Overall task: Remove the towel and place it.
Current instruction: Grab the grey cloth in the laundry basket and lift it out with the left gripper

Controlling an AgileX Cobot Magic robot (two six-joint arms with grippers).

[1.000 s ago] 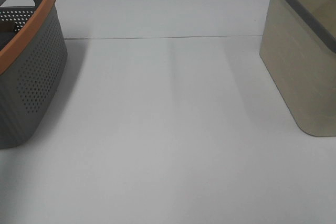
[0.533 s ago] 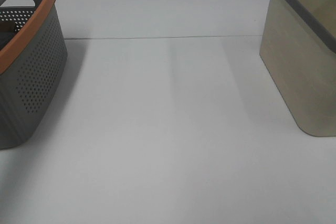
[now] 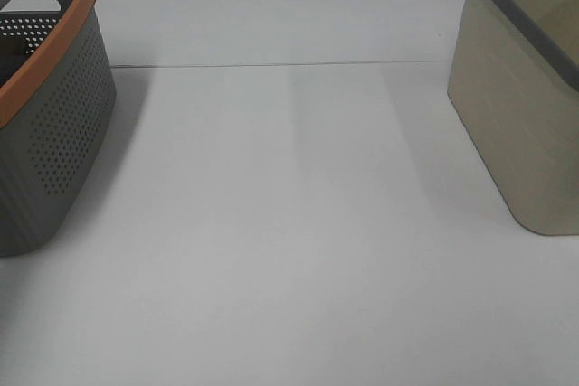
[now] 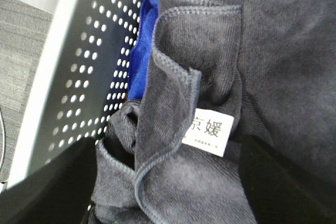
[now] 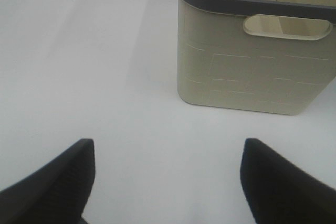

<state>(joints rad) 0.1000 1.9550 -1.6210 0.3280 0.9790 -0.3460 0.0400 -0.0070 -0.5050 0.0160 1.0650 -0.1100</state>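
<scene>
The dark navy-charcoal terry towel (image 4: 210, 66) lies crumpled inside the grey perforated plastic basket with an orange rim (image 3: 63, 124). Its white label (image 4: 207, 132) faces up, and a blue cloth (image 4: 140, 56) sits against the basket wall. The left end effector (image 4: 167, 177) hangs spread over the towel. The right end effector (image 5: 168, 182) is spread above the white table (image 3: 289, 223), near the beige dark-rimmed basket (image 5: 252, 77).

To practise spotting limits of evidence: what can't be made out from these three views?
Left wrist: the blue cloth is mostly buried under the towel; the label's fine print is too small.
Exterior high: only a bit of the towel is seen; the grey basket is cut by the left edge, its wall hiding most of the inside.
Right wrist: the beige basket's inside is cut by the frame edge.
</scene>
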